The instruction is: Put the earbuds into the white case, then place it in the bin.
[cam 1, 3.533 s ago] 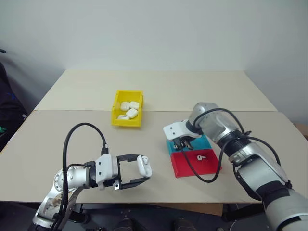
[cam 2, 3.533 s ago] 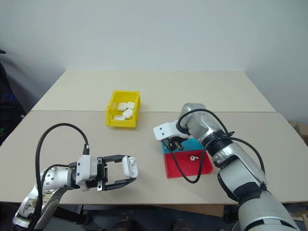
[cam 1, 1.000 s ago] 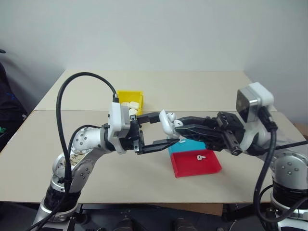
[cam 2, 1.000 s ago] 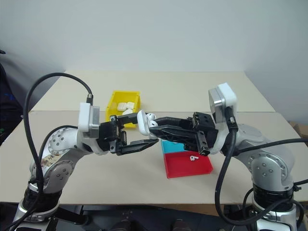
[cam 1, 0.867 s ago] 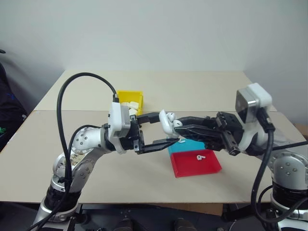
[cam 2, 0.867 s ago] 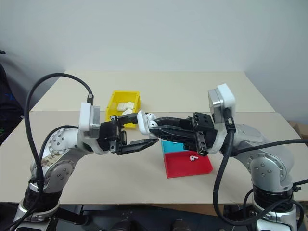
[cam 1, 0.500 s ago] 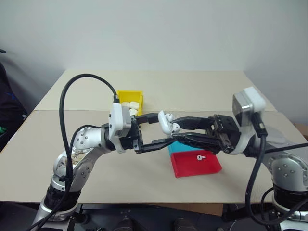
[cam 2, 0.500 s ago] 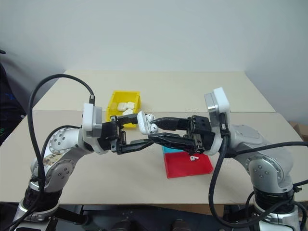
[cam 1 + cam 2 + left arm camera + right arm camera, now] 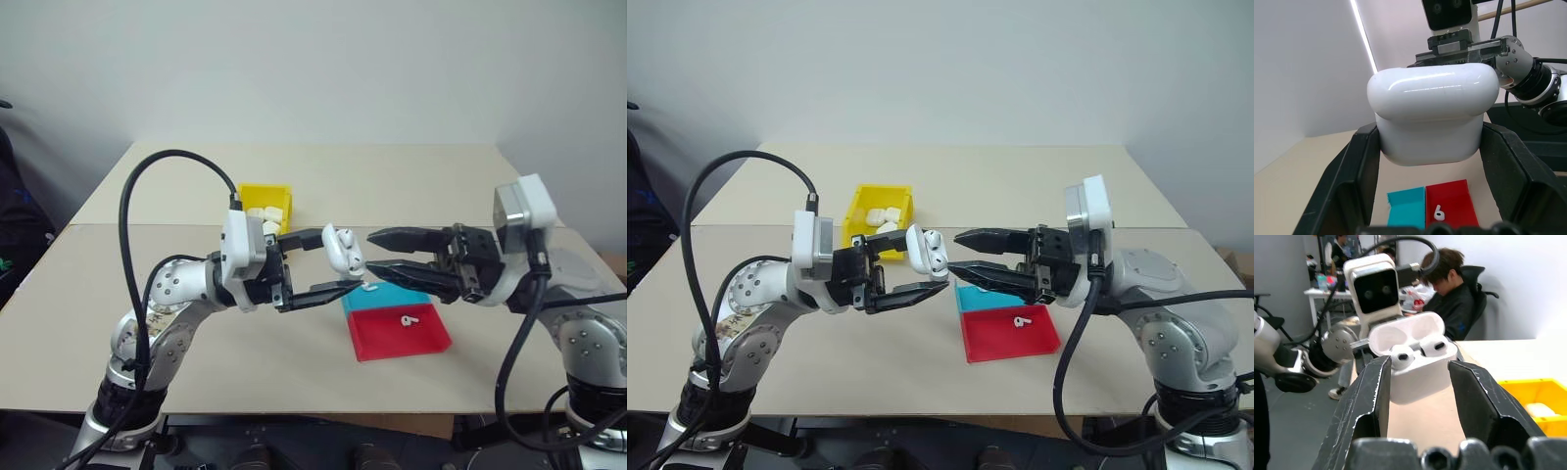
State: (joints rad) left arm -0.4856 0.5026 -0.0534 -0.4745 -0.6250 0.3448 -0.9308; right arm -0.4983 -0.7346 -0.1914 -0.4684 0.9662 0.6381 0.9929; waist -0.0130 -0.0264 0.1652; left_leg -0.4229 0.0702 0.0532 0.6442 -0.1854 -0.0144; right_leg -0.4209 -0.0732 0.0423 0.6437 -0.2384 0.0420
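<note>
Hanging well above the beige bench [image 9: 196, 323], the left claw [image 9: 328, 262] pinches the small glossy white rounded earbud case [image 9: 343, 251] between its two black fingers, one pressed to each side of the case body. The case's hinged lid stands open, and the right wrist view shows two tiny glossy white earbuds [image 9: 1418, 350] seated side by side in its wells, heads up.

Just beside the case, pointing at it from the opposite side, the right claw [image 9: 377, 253] is spread, its two black fingers apart, one above the other with a clear gap between them (nothing sits in that gap). Its tips stand near the case but apart from it; through the right wrist view the open case sits framed between the two fingers, farther out than their tips.

Below the two claws, a shallow blue-and-red plastic tray [image 9: 397, 318] lies on the bench, and one more small white stemmed earbud [image 9: 406, 318] rests on its red half. Farther back on the bench, behind the left arm, stands the small bright yellow rectangular plastic bin [image 9: 265, 204], with several white cases [image 9: 880, 217] already inside. A seated person in dark clothing [image 9: 1449, 293] shows in the background of the right wrist view.
</note>
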